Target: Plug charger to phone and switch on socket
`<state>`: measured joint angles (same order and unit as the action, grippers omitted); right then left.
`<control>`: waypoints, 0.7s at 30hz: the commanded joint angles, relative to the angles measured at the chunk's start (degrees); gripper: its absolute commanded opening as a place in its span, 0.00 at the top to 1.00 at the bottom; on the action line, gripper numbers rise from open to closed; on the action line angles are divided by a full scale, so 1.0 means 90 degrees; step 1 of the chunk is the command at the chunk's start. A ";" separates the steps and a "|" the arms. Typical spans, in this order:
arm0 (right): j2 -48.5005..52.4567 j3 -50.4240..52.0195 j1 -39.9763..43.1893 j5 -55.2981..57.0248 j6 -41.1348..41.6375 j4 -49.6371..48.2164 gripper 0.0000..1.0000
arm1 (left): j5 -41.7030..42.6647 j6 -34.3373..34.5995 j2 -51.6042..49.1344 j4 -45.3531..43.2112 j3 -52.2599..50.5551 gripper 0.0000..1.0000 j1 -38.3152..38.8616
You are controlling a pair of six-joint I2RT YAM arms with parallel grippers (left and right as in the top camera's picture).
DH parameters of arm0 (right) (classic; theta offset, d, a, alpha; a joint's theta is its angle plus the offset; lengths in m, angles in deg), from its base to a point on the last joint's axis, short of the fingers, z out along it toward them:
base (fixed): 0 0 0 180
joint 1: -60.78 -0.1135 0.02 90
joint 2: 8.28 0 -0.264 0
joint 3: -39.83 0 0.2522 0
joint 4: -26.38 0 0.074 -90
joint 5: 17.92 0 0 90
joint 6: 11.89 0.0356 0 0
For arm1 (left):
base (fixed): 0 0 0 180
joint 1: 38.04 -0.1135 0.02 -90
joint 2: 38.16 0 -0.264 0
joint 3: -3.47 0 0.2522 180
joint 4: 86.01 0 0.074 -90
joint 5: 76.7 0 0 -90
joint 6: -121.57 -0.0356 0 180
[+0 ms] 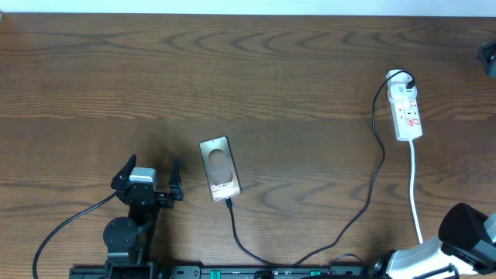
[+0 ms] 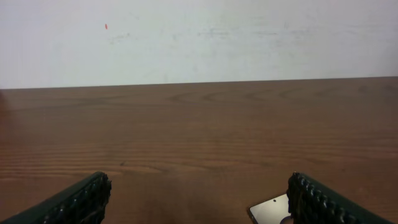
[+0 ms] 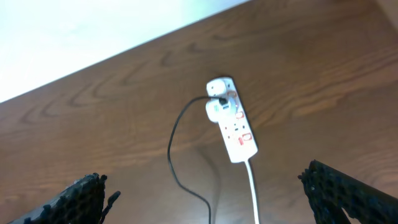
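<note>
Glossy silver phone (image 1: pixel 220 168), white lettering

A phone (image 1: pixel 220 168) lies flat on a table (image 1: pixel 271 70). Just left of the phone, a little nearer, sits the left gripper (image 1: pixel 149 174). The charger (image 1: pixel 377 167) meets the phone's near end, loops nearer still, then runs right and back to the socket (image 1: pixel 406 111). The socket lies well to the phone's right and farther back. The socket's cord (image 1: pixel 415 194) trails nearer from it.
</note>
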<state>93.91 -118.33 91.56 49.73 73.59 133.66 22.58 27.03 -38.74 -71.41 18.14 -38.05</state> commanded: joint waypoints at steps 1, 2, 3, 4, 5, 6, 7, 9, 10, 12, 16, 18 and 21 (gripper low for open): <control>-0.0107 0.0027 -0.0112 -0.0019 0.0095 -0.0172 0.01 | 0.0202 0.0032 0.0039 0.0260 -0.0075 0.09 -0.0034; -0.0121 0.0075 -0.0197 -0.0032 0.0095 -0.0296 0.01 | 0.0202 0.0029 0.0039 0.0260 -0.0075 0.09 -0.0034; -0.0143 0.0119 -0.0265 -0.0032 0.0095 -0.0389 0.01 | 0.0202 0.0029 0.0039 0.0260 -0.0075 0.09 -0.0034; -0.0189 0.0221 -0.0384 -0.0032 0.0095 -0.0559 0.01 | 0.0202 0.0029 0.0039 0.0260 -0.0075 0.09 -0.0034; -0.0270 0.0376 -0.0534 -0.0032 0.0095 -0.0782 0.01 | 0.0202 0.0029 0.0039 0.0260 -0.0075 0.09 -0.0034; -0.0362 0.0576 -0.0690 -0.0032 0.0095 -0.1032 0.01 | 0.0202 0.0029 0.0039 0.0260 -0.0075 0.09 -0.0034; -0.0440 0.0741 -0.0799 -0.0032 0.0095 -0.1236 0.01 | 0.0202 0.0032 0.0039 0.0260 -0.0075 0.09 -0.0034; -0.0731 0.1406 -0.1166 -0.0032 0.0095 -0.1953 0.01 | 0.0202 0.0029 0.0039 0.0260 -0.0075 0.09 -0.0034; -0.0835 0.1659 -0.1268 -0.0032 0.0097 -0.2191 0.01 | 0.0202 0.0029 0.0039 0.0260 -0.0075 0.09 -0.0034; -0.1107 0.2334 -0.1552 -0.0032 0.0097 -0.2795 0.01 | 0.0202 0.0032 0.0039 0.0260 -0.0075 0.09 -0.0034; -0.1613 0.3665 -0.1999 -0.0032 0.0097 -0.3893 0.01 | 0.0202 0.0032 0.0039 0.0260 -0.0075 0.09 -0.0034; -0.1846 0.4340 -0.2205 -0.0032 0.0097 -0.4527 0.01 | 0.0202 0.0032 0.0039 0.0260 -0.0075 0.09 -0.0034; -0.2174 0.5311 -0.2470 -0.0032 0.0097 -0.5498 0.01 | 0.0202 0.0029 0.0039 0.0260 -0.0075 0.09 -0.0034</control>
<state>77.27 -77.37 71.48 49.53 74.20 88.94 22.60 27.06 -38.74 -71.26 18.24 -38.05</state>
